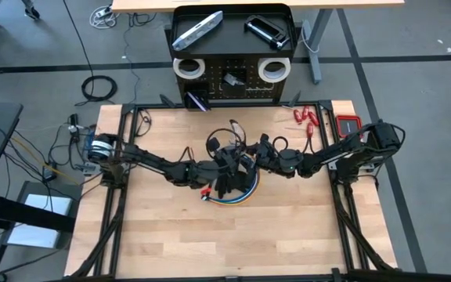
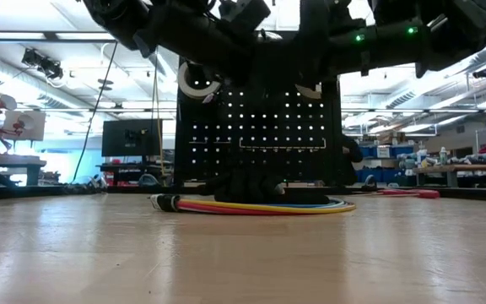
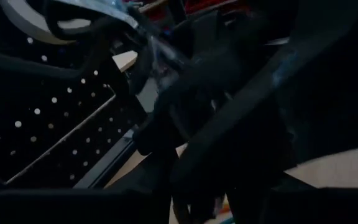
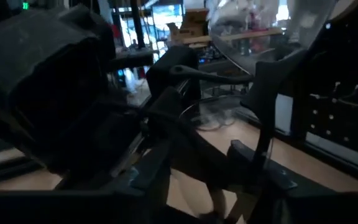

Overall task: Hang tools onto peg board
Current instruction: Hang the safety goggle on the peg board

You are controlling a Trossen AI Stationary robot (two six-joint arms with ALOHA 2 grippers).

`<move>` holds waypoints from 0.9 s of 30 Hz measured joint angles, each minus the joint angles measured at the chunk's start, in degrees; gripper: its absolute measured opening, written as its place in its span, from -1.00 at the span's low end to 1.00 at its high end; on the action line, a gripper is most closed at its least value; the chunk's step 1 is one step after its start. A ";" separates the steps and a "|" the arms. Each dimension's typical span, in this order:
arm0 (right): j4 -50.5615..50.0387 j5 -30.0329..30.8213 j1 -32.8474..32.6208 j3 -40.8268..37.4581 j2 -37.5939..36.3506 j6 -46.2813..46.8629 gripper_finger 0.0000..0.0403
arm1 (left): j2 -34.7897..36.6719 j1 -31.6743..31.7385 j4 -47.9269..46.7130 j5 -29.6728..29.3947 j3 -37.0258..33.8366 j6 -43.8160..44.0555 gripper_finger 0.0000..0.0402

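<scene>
On the wooden worktop point(image 1: 171, 227), a coil of coloured cables point(image 1: 237, 194) lies at centre, under both arms. The left gripper point(image 1: 227, 166) and right gripper point(image 1: 258, 153) meet above it, near a clear safety-glasses-like tool point(image 4: 253, 31); whether either is spread or pinching, I cannot tell. At twelve o'clock stands the peg board point(image 1: 233, 82) with two white tape rolls point(image 1: 188, 68). At two o'clock lie red-handled tools point(image 1: 306, 117).

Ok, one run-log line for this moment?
stage: both arms meet mid-table | left end effector and right end effector: over coiled multicoloured cable bundle | black perforated metal peg board: two white tape rolls hung
</scene>
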State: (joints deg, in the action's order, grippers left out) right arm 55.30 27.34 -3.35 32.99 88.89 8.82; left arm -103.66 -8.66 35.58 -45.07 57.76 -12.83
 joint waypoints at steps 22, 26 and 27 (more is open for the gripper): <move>-3.02 -51.21 9.59 -0.31 -2.83 3.48 -0.80 | 23.22 -2.96 -6.25 13.15 -16.57 13.40 -0.24; -1.19 -54.91 9.87 -0.26 -2.83 3.89 -0.82 | 19.94 -0.67 12.07 18.06 -24.47 16.40 -0.23; -0.55 -56.70 9.87 -0.28 -2.83 4.61 -0.81 | 18.66 -0.15 15.53 19.18 -25.53 17.25 -0.23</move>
State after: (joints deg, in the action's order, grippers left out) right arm 54.74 -29.36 6.52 32.72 86.06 13.43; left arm -85.01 -8.81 51.12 -25.89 32.23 4.42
